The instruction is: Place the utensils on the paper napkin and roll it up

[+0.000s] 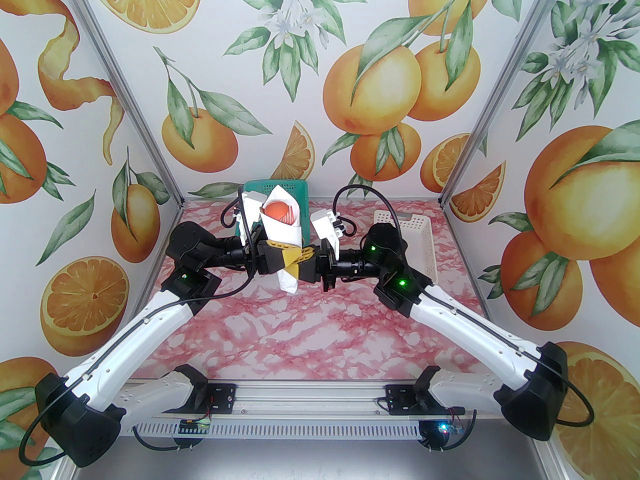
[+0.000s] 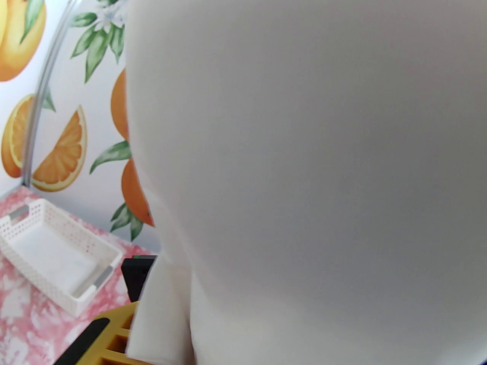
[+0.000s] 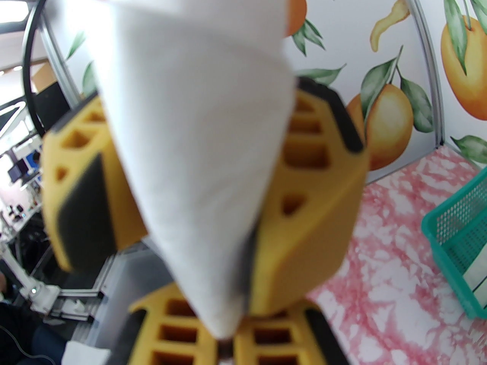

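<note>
White paper napkin rolled into a cone, orange utensils poking from its top. Right hand clamps its lower part; left hand straddles it, grip unclear.

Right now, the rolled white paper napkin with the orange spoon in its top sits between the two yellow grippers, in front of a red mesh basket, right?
Not quite: the mesh basket behind the rolled white paper napkin is teal green, not red, as the top external view shows.
</note>
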Tool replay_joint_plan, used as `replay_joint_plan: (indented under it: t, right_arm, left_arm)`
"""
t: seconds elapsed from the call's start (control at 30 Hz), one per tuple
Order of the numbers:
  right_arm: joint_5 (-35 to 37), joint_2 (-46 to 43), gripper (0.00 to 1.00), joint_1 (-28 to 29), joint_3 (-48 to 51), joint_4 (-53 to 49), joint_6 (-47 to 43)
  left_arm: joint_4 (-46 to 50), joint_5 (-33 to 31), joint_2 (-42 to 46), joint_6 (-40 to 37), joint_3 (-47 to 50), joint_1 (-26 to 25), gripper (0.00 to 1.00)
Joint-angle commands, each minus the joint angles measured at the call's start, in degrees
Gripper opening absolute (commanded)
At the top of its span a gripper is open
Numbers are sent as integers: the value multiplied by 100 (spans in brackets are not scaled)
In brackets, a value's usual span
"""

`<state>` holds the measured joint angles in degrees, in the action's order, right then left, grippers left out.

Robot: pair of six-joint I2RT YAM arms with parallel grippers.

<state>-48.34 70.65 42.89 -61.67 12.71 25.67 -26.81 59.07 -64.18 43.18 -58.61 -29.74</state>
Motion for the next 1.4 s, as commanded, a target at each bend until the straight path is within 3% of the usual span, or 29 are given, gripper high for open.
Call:
replay_joint_plan:
  t: [0.0,0.37,0.63,0.77,0.97,1.03,1.13,1.37]
  right_arm:
    - [243,-221,0,-39,149,203,35]
    - [366,-378,0,-232,304,87,104]
    - [296,-376,0,-299,346,135,173]
    - [116,-389,14,-316,334,118,244]
    - [87,-677,57,-344,487,-178,169]
    - [168,-773,66,-344,587,-239,154]
    - [205,-784,70,-326,639,-252,191]
    - [316,-475,67,-138,287,-260,49]
  left_arm:
    - [-231,24,125,-29,-28,23,35]
    - [-558,96,64,191,7,51,20]
    - [-486,50,55,180,3,134,14]
    - [-211,-78,29,7,-53,152,3]
    - [-103,-351,22,-64,-44,204,0]
    - [-105,-378,11,-60,-44,217,0]
    - [-124,-397,-8,-38,-45,223,0]
    - [-128,-398,-68,-38,-10,220,0]
